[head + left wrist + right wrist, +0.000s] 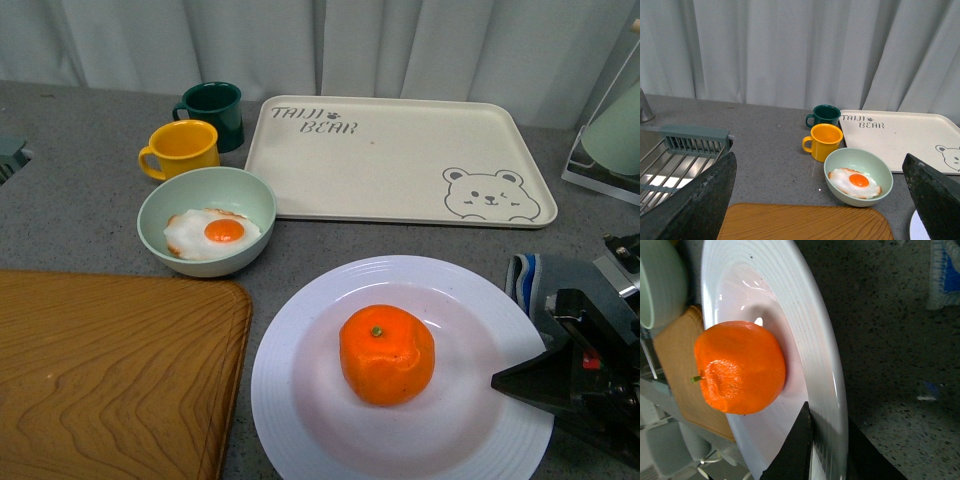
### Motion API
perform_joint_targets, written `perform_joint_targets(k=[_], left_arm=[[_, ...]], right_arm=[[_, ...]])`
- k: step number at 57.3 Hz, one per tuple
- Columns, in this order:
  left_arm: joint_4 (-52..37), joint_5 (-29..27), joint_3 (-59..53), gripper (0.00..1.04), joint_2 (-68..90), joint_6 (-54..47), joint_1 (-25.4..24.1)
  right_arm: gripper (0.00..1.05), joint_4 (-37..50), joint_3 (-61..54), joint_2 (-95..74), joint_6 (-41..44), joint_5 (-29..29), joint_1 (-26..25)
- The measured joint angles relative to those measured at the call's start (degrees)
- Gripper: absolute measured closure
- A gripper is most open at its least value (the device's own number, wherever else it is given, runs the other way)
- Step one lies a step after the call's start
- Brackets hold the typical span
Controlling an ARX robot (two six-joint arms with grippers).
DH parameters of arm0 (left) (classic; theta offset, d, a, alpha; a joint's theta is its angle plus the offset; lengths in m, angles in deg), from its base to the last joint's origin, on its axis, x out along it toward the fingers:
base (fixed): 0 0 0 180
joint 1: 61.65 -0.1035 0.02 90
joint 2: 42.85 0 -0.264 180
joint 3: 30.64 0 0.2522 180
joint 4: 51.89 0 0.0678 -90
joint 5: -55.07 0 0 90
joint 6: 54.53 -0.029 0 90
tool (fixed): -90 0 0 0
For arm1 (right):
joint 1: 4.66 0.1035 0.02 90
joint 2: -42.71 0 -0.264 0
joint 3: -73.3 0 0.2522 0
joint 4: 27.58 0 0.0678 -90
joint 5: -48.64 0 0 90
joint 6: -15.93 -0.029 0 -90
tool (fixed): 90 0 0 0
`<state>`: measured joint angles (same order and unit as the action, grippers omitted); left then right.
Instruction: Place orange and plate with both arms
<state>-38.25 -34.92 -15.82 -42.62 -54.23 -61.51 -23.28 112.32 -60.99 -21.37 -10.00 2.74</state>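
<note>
Orange on plate, just beside right pincer, which clamps the rim. Left pincer wide, empty. Next, likely: level lift.

The right gripper is a blocky, matte-black assembly with stepped, boxy housing, a small red mark on its upper face and pale metal-looking parts behind it. Its visible finger is a flat black wedge with straight edges, narrowing to a sharp point. The left gripper appears as two broad, dark fingers, charcoal rather than pure black, each with a long slanted edge and a rough, faintly speckled, scuffed-looking surface.
</note>
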Motion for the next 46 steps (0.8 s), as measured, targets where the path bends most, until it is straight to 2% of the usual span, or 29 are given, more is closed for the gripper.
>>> perform_joint_targets(k=[8, 23, 37, 46], left_arm=[[0.0, 0.0, 0.0, 0.07, 0.0, 0.0, 0.0], [0.0, 0.0, 0.0, 0.07, 0.0, 0.0, 0.0], [0.0, -0.02, 0.0, 0.07, 0.0, 0.0, 0.0], [0.0, 0.0, 0.0, 0.07, 0.0, 0.0, 0.0]], right_arm=[[1.03, 5.4, -1.77, 1.29, -1.03, 4.31, -1.51], [1.04, 5.75, 1.36, 4.37, -0.44, 7.23, -4.87], [1.04, 8.59, 12.33, 0.61, -3.26, 9.68, -5.99], [1.04, 12.02, 25.99, -11.41, -10.4, 10.43, -5.38]])
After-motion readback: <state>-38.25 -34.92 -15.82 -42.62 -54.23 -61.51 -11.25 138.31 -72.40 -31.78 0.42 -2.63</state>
